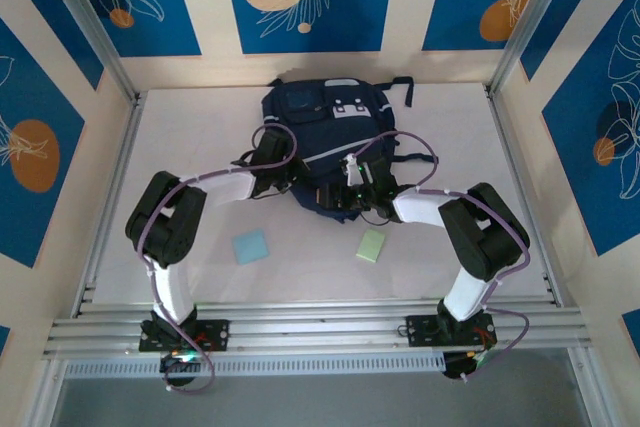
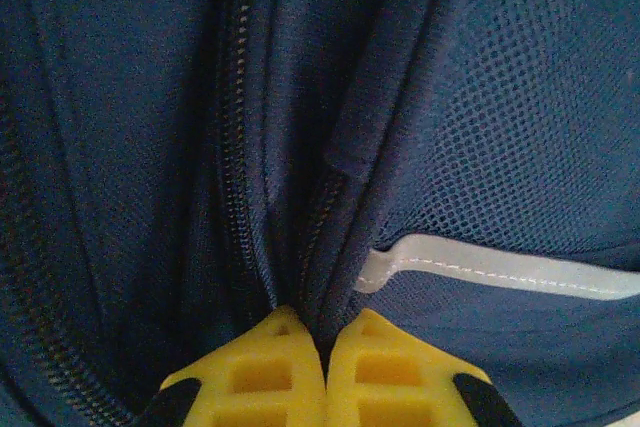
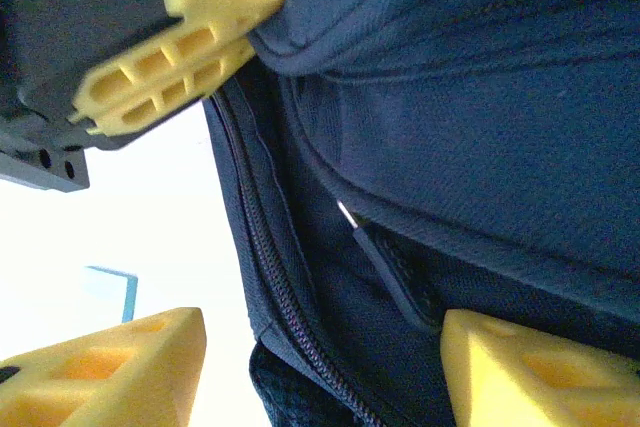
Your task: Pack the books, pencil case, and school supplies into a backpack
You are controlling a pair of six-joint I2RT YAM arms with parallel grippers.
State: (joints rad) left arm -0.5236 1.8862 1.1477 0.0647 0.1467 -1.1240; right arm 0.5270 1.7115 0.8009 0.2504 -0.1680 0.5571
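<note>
Two supplies lie loose: blue pad (image 1: 250, 246), green pad (image 1: 371, 245), just nearside of backpack (image 1: 325, 122), which sits centred, far side.

We judge step: spreading mouth.

Left gripper (image 2: 325, 332) clenched on backpack fold. Right gripper (image 3: 322, 327) released, astride rim.

Next: we clamp right, pull apart.

Long axis near-far, mouth seemingly toward us.

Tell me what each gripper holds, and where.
Left gripper pinches the navy blue fabric backpack by a fold beside its zipper; right gripper, open, holds nothing.

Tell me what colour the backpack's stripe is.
Pale grey-white stripe on the navy backpack, clearest in the left wrist view.
</note>
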